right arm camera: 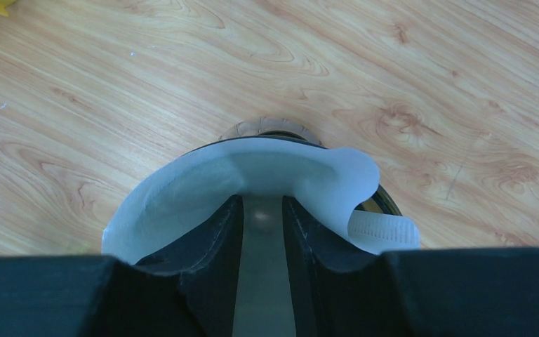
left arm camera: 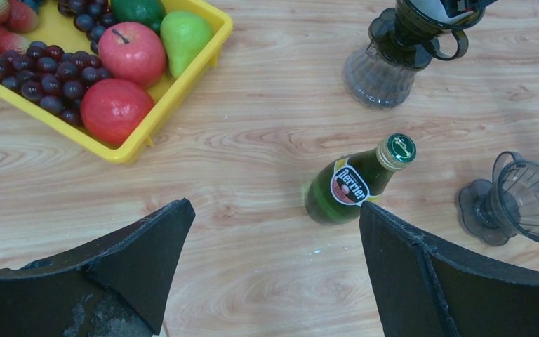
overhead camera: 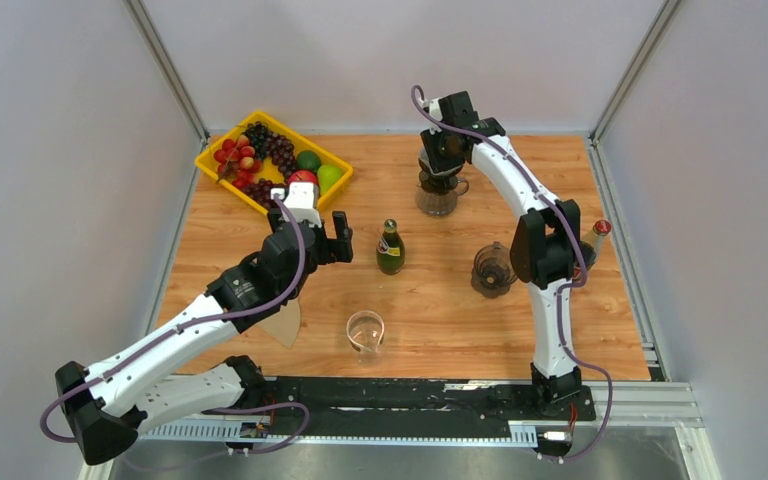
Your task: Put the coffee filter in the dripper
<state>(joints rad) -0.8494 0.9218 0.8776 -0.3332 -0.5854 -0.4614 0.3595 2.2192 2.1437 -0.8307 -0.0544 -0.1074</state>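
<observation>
Desk first: the broad pale wooden desk (overhead camera: 430, 320) holds a yellow plastic tray of fruit (overhead camera: 222, 178) at 10 o'clock. At 1 o'clock stands the dark smoked cone dripper (left arm camera: 410, 31), set on a ribbed glass carafe (left arm camera: 379, 74). The white paper coffee filter (right arm camera: 182, 189) sits as an open cone in the dripper's mouth, with its rim above the dripper's edge. The right tool (right arm camera: 262, 203) reaches down inside that cone. Its black fingers (right arm camera: 214, 239) stand a narrow gap apart, and nothing I can see is pinched between them. The left tool (left arm camera: 272, 210) is spread wide and empty, hovering near the green glass bottle (left arm camera: 351, 184) at the desk's centre, well apart from the dripper.

The step in hand looks like seating the paper, and the task seems nearly done. To finish well, any push should go straight down the cone's axis, since a sideways nudge could tip the dripper on the carafe. In the right wrist view a curled lip (right arm camera: 351, 175) of paper folds inward at 3 o'clock. It wants pressing out against the wall. The fingers should then rise vertically, kept narrow, so they do not drag the paper up.
</observation>
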